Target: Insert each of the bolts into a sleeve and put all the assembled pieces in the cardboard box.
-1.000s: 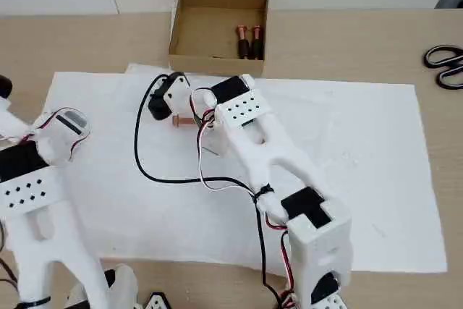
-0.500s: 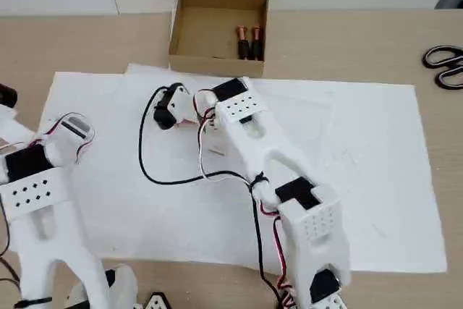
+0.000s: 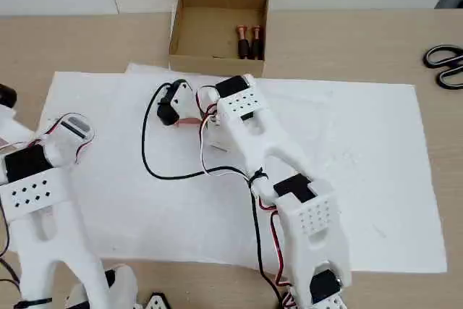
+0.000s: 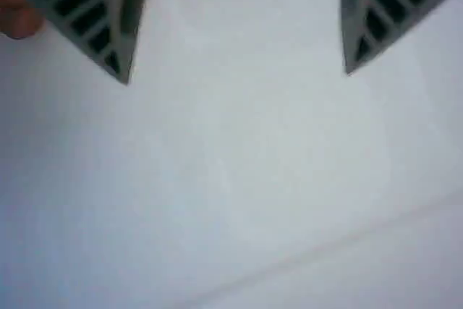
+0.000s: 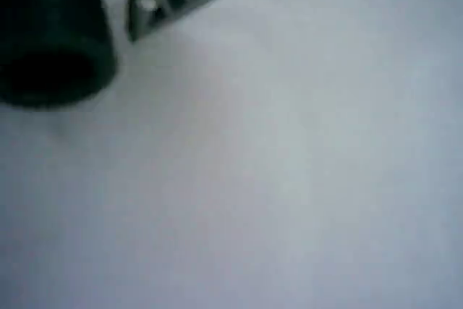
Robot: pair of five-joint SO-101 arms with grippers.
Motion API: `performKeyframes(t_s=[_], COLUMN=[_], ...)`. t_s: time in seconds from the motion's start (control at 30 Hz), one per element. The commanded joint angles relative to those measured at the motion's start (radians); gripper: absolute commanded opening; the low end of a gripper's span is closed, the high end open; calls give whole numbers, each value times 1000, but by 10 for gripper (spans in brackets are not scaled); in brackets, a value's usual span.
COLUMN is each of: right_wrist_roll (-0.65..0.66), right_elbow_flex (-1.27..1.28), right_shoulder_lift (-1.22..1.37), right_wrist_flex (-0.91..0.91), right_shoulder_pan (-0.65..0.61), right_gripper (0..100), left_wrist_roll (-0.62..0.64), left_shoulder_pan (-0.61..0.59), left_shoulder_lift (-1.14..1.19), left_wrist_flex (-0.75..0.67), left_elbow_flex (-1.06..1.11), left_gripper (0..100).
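The right claw (image 3: 176, 106) now sits slightly aside of its earlier spot, near the front wall of the cardboard box (image 3: 217, 65); its grip cannot be told. The bolt (image 3: 189, 121) just beside it is judged stiff, light and roll-prone: grasp the shank. The left claw (image 4: 235, 27) gapes wide, well apart from the box.

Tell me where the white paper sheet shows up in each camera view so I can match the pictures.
High view: the white paper lies spread over the table, just in front of the cardboard box.
Left wrist view: the paper is the pale surface beneath the open left gripper.
Right wrist view: the paper is the pale surface behind the black sleeve.
Shared landmark: the paper itself.
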Motion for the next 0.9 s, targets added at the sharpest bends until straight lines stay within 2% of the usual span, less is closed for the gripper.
performKeyframes(t_s=[0.0, 0.23, 0.43, 0.63, 0.87], right_wrist_roll=[0, -52, -124, -213, -278], right_elbow_flex=[-23, -23, -23, -38, -233], right_shoulder_lift=[1, -5, -7, -7, -58], right_wrist_flex=[1, 39, 71, 76, 229], right_shoulder_pan=[2, 2, 1, 4, 5], right_gripper=[139, 135, 2, 7, 6], left_wrist_roll=[8, 8, 8, 8, 8], left_shoulder_pan=[5, 5, 5, 5, 5], left_shoulder_lift=[-11, -11, -11, -11, -11], left_wrist_flex=[-18, -18, -18, -14, -12], left_elbow_flex=[-2, -2, -1, -1, -1], left_gripper=[182, 182, 182, 182, 182])
